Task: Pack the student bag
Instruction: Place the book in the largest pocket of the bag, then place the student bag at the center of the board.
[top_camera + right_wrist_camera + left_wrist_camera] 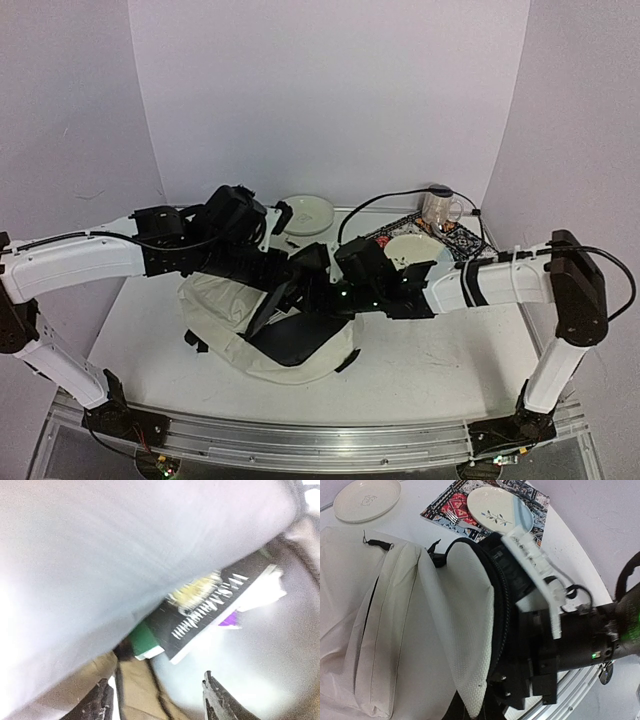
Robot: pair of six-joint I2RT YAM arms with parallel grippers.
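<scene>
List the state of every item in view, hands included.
student bag: main compartment open, flap lifted
book: lying inside the bag
left hand: shut on the bag's flap
right hand: open, empty, inside the bag
far plate: empty
leaf-patterned plate: empty, on the placemat
glass mug: upright

**What sits around the work area**

You have a white surface (450,360) carrying a few bystanders. At its far edge, near the middle, lies an empty cream plate (367,499). Toward the far right corner a patterned cloth placemat (445,505) is spread flat. On it rests a second pale plate (497,507) with a leaf sprig motif, and a fork (454,519) lies just beside that plate on the mat. A clear glass mug (440,208) stands at the mat's far end. The right arm's own black cable (385,198) arcs in the air above that arm.
</scene>
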